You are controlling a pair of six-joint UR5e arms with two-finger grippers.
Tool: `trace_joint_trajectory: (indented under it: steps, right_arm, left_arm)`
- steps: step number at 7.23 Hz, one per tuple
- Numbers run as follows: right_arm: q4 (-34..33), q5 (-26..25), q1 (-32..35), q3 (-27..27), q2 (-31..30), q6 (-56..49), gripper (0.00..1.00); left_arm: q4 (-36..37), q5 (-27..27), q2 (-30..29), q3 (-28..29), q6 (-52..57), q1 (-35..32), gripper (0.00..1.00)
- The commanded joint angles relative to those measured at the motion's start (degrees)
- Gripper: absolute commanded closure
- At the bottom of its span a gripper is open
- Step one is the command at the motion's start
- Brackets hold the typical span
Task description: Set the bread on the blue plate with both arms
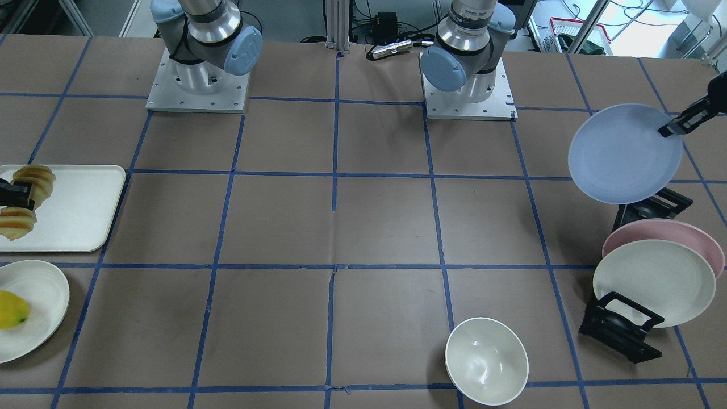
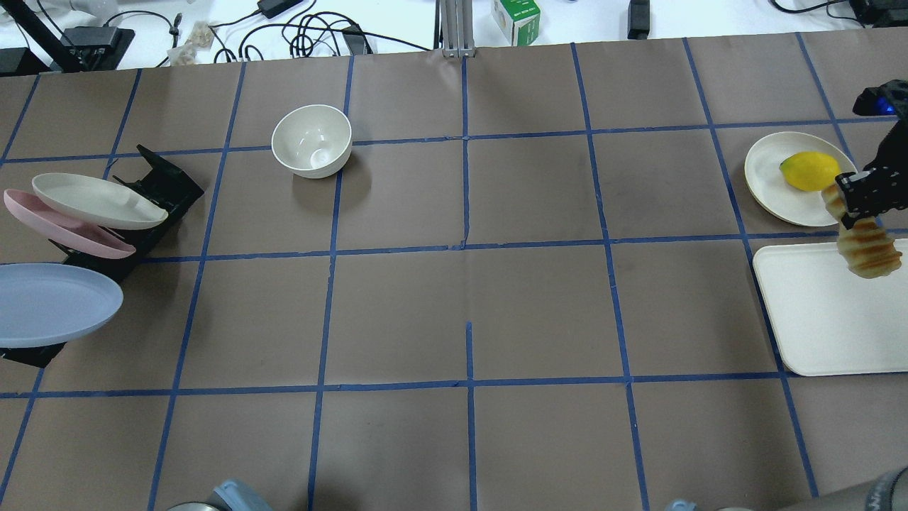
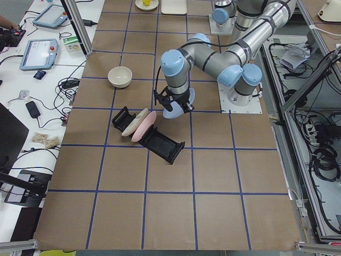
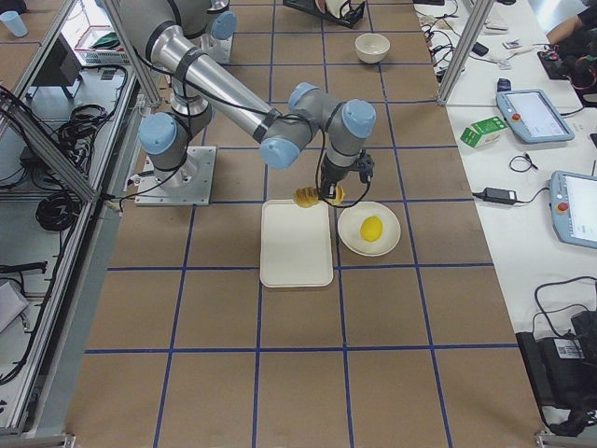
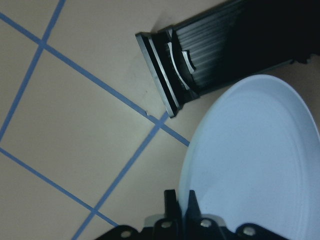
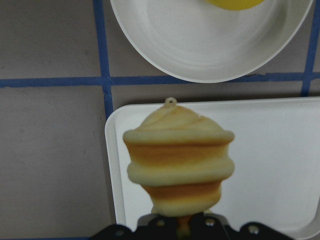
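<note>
The left wrist view is giving the close detail that the wide views are missing: the left gripper (image 5: 182,220) is pinching the rim of the blue plate (image 5: 255,165), its fingers (image 5: 171,207) nearly together with only the rim's thickness between them. The slotted end of the black rack (image 5: 210,55) is lying on the tabletop (image 5: 75,125) just beyond. The front-facing view is supplying the wider setting, with the blue plate tilting at the rack's end nearer the robot. The pink plate (image 1: 664,230) and the cream plate (image 1: 653,284) are leaning in the rack beside it. The blue plate is not touching the rack.

The right wrist view is showing the bread (image 6: 177,160) side-on, over the corner of the white tray (image 6: 270,165). The overhead view is showing the loaf's length. There the right gripper (image 2: 862,195) is clamping the loaf about mid-length, its fingers nearly closed. One end is pointing over the tray and the other toward the small plate (image 2: 770,184) carrying the lemon (image 2: 809,170). Bread and blue plate are sitting at opposite ends of the tabletop, well apart.
</note>
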Motion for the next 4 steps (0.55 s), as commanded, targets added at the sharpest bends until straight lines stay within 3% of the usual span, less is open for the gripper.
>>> trace_joint_trajectory:
  steps: [1,2,4]
  right_arm:
    - [4.0,0.4,2.3,-2.7,-0.9,1.4,1.0]
    - [6.2,1.4,4.0,-4.0,-1.3,3.2,1.0]
    - [8.4,3.0,9.7,-4.9,-2.4,11.6,1.0]
  left_arm:
    - [-5.5,-9.9,1.4,-1.1,-15.3,-15.9,1.0]
    - [-4.2,-12.2,-0.2,-2.1,-24.4,-22.5,1.0]
    - [14.7,-22.3,-3.1,-7.1,-26.5,-33.4,1.0]
